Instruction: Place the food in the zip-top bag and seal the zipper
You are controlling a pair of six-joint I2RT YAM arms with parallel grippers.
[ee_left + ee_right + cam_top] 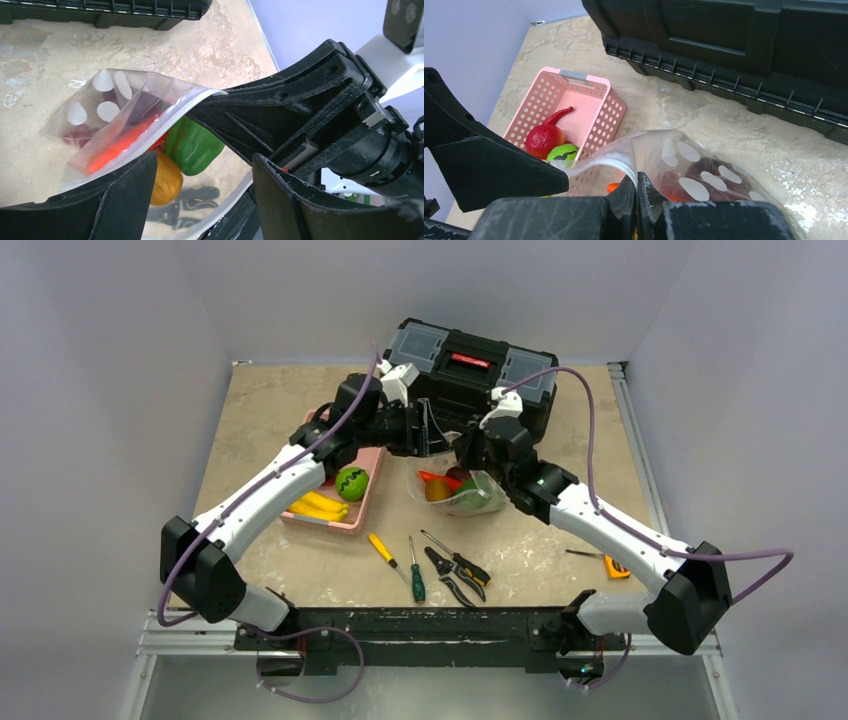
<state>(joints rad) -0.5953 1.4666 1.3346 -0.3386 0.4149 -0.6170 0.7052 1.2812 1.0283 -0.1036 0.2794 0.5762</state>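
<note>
Contents of pink lattice basket (pixel 330 526), at the left of the scene: green toy fruit (pixel 351 482), bananas (pixel 320 507) laid lengthwise along the near wall, and red round piece (pixel 544 140), none of them yet bagged; left gripper (pixel 201 159), positioned between basket and bag, directly before the bag's mouth, jaws spread wide, nothing gripped; the lower lip of the mouth is seen passing between the fingers, though contact cannot be confirmed; zip-top bag (pixel 478 502), resting on the table just right of the basket and in front of the black toolbox (pixel 470 360), mouth turned toward the left gripper, with green pepper (pixel 192 145) and orange piece (pixel 166 180) seen inside among others; zipper (pixel 186 101), upper strip lifted, so that the mouth is held gaping; right gripper (pixel 636 189), jaws fully closed, the upper rim pinched between them. Judgement: the left arm is the nearer to the basket, so the next pickup is best assigned to it, the mouth being held up by the right.
</note>
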